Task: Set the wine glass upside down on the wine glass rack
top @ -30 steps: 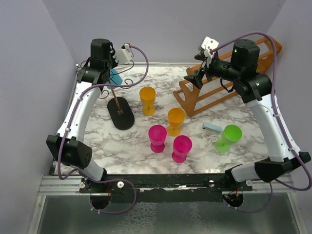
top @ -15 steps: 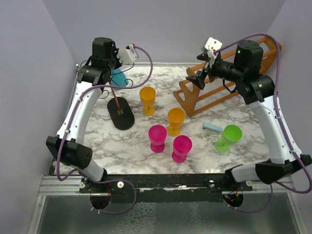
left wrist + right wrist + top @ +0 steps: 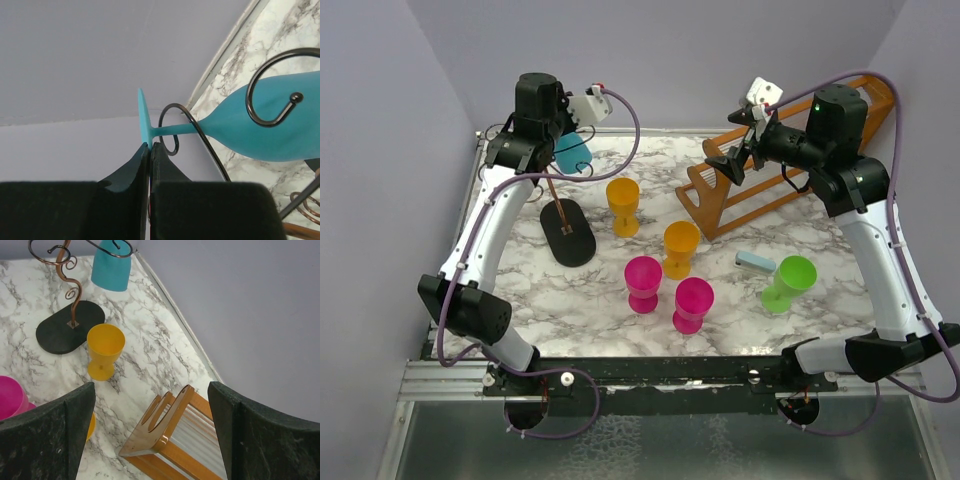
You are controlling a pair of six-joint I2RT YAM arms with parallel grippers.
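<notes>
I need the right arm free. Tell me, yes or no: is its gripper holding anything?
No, the right gripper stands wide open, with only the table and wooden rack showing between its fingers.

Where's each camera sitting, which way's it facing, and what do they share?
Top external: high behind the robot, looking down on the table; left arm and right arm show.
Left wrist: faces the wall; shut left claw pinches the wine glass foot.
Right wrist: looks down at the wooden rack through the open right claw.
Shared: wine glass and wine glass rack, all three.
</notes>
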